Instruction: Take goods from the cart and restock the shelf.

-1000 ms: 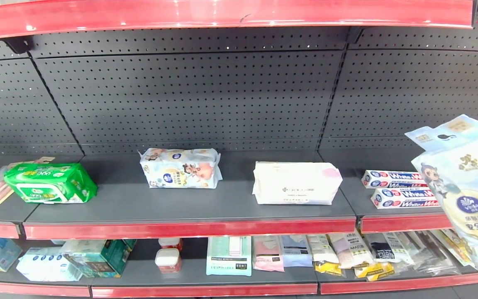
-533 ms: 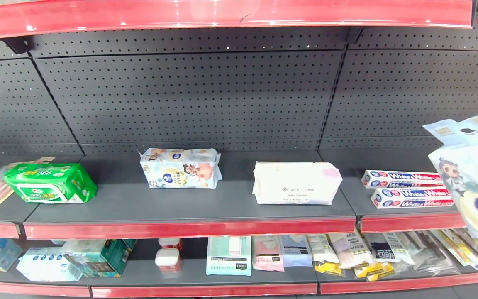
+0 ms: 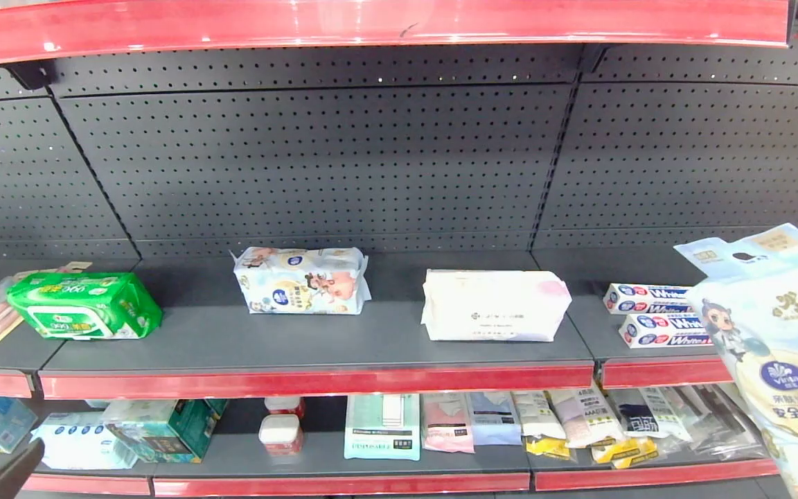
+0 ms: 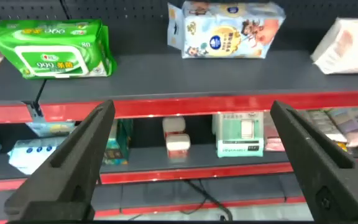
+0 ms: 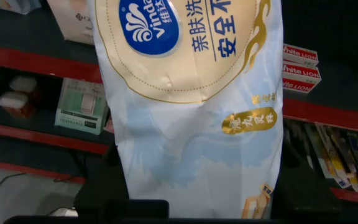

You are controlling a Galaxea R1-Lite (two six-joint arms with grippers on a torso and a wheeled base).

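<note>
A large pale-blue tissue pack (image 3: 780, 346) with a cartoon figure and a gold oval hangs at the right edge of the head view, in front of the toothpaste boxes (image 3: 652, 319). My right gripper (image 5: 197, 196) is shut on this pack (image 5: 191, 112), a dark finger on each side of its lower part. My left gripper (image 4: 191, 162) is open and holds nothing, facing the shelf's red front rail (image 4: 185, 106). One of its fingers (image 3: 7, 471) shows at the bottom left of the head view.
The middle shelf (image 3: 316, 346) carries a green wipes pack (image 3: 84, 305), a blue printed tissue pack (image 3: 300, 281) and a white pack (image 3: 496, 305), with bare gaps between them. The lower shelf (image 3: 343, 478) is crowded with small goods.
The held tissue pack swung right, then came back left and lower, covering more of the toothpaste boxes. A left finger tip has come into the head view's bottom left corner.
</note>
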